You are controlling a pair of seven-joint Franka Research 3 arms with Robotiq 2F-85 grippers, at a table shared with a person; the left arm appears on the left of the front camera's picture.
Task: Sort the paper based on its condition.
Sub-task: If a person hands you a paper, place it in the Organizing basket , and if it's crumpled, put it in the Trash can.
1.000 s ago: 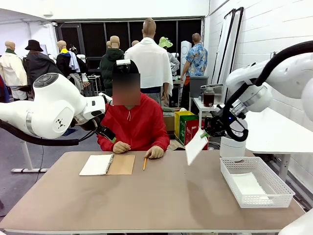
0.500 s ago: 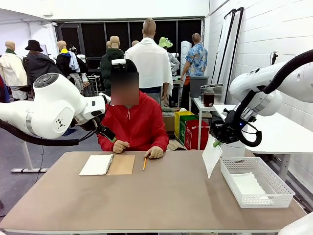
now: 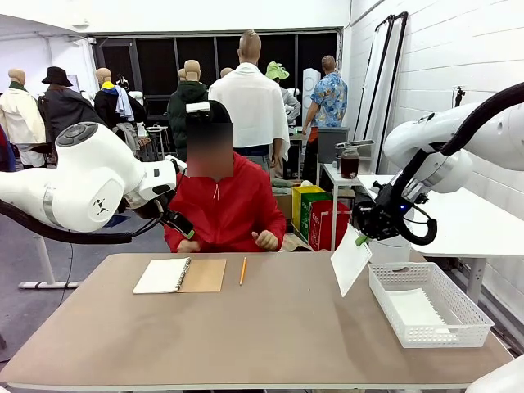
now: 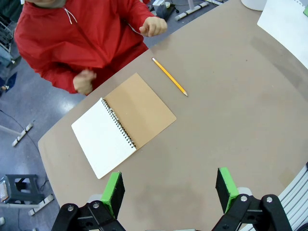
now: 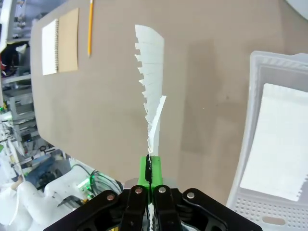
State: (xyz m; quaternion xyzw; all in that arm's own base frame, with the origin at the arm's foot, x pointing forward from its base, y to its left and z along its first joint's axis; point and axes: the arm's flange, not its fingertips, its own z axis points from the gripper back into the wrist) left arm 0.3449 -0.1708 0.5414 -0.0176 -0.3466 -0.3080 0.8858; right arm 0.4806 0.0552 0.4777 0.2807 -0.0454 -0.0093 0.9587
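While the right gripper [image 3: 361,237], pressed together on the top edge of a ragged-edged paper sheet [image 3: 350,259], hangs it just left of the mesh tray [image 3: 458,304], transport is judged in hand; next, carry rightward over the tray and release.

A spiral-bound notebook [image 3: 179,275] is lying open on the brown table [image 3: 246,336], its white page beside the folded-back cardboard cover. A yellow pencil [image 3: 242,270] is lying just beside it, apart. A white mesh tray [image 3: 471,313] is sitting near the table's right end.
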